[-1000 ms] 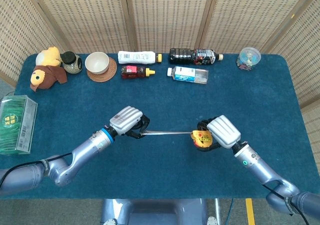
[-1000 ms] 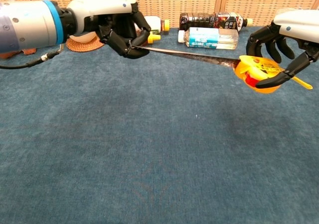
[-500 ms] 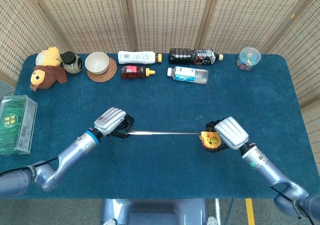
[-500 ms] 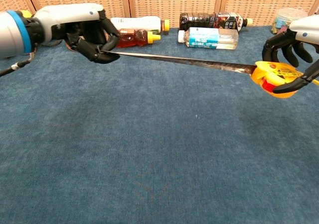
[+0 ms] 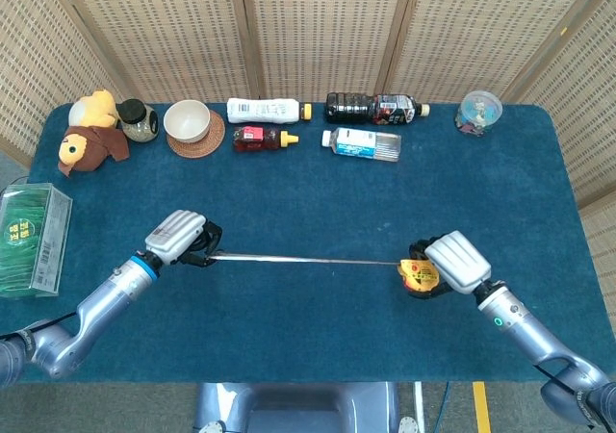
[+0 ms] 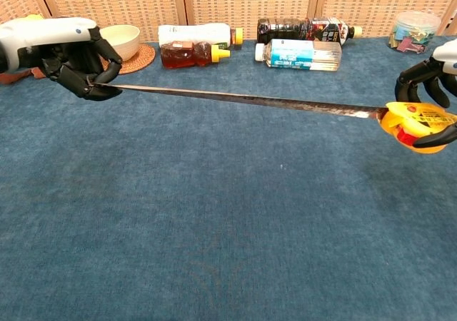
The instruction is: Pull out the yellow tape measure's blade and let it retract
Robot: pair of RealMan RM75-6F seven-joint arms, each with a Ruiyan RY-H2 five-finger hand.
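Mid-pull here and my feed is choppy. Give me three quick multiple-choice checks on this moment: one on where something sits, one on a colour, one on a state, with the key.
1. Where is the white bowl?
A. on a round woven coaster at the table's far left
B. inside the clear box
C. beside the right hand

2. What colour is the tape measure case?
A. blue
B. yellow with red
C. white

3. What state is the blade in?
A. fully retracted
B. lying loose on the table
C. drawn out between both hands

Key: 1 A, the bowl sits on the coaster next to the plush toy. 2 B, the chest view shows a yellow case with a red part. 3 C, the left hand pinches the blade's tip while the right hand holds the case, and the blade spans the gap between them.
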